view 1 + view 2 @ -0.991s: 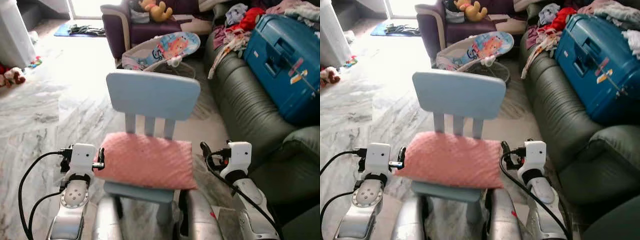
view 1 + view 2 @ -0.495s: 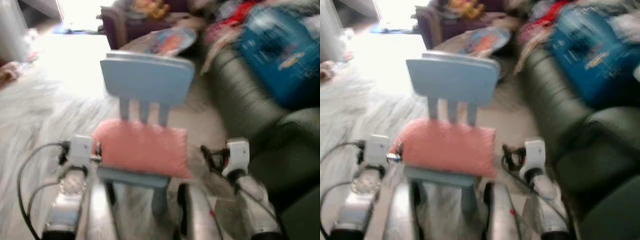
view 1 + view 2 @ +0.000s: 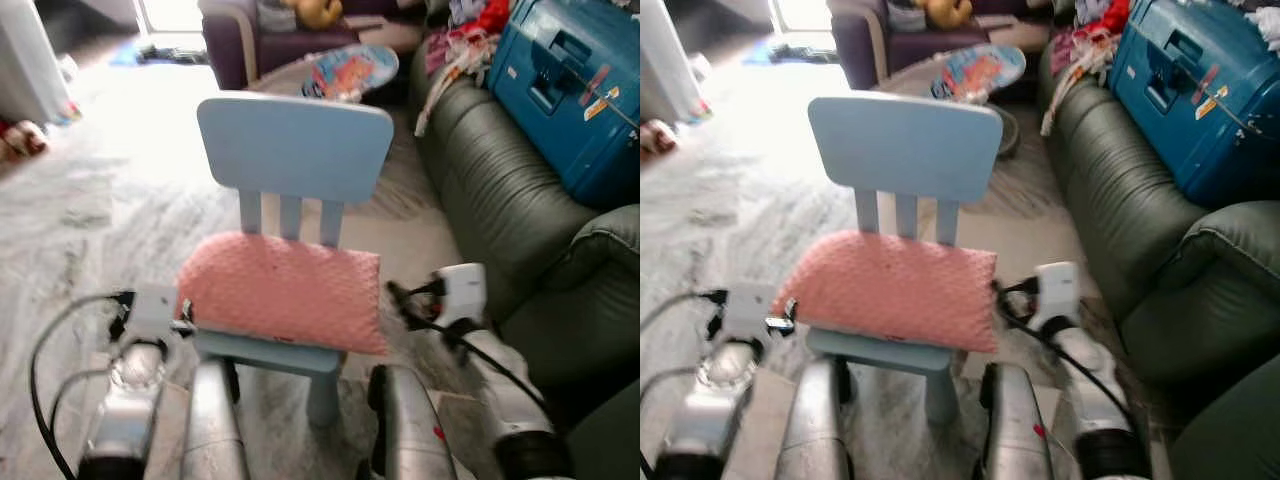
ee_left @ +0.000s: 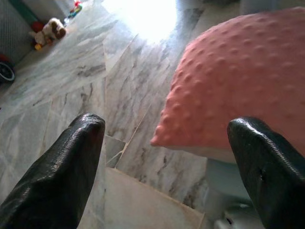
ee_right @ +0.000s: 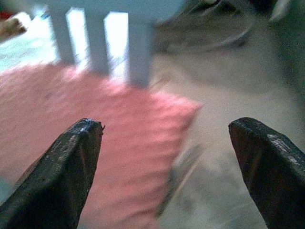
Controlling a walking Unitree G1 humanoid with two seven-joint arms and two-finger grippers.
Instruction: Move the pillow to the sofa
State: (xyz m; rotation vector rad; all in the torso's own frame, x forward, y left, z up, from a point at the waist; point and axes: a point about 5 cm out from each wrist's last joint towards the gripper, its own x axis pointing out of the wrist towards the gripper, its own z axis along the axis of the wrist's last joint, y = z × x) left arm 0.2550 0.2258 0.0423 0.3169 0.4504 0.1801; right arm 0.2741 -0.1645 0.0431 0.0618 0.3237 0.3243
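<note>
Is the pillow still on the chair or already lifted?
On the chair: the pink pillow lies flat on the blue chair, untouched by either gripper.

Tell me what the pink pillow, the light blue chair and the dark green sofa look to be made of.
Pink bumpy pillow: soft fabric, probably plush, judging by its raised dot texture and matte look.
Light blue child's chair: likely moulded plastic; smooth, even colour, rounded edges.
Dark green sofa: leather or a leather imitation; it shows a slight sheen and creases.

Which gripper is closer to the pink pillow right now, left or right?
Left. The left gripper sits right against the near left corner of the pink pillow, fingers open. The right gripper is beside the pillow's right edge, slightly apart, fingers also open.
</note>
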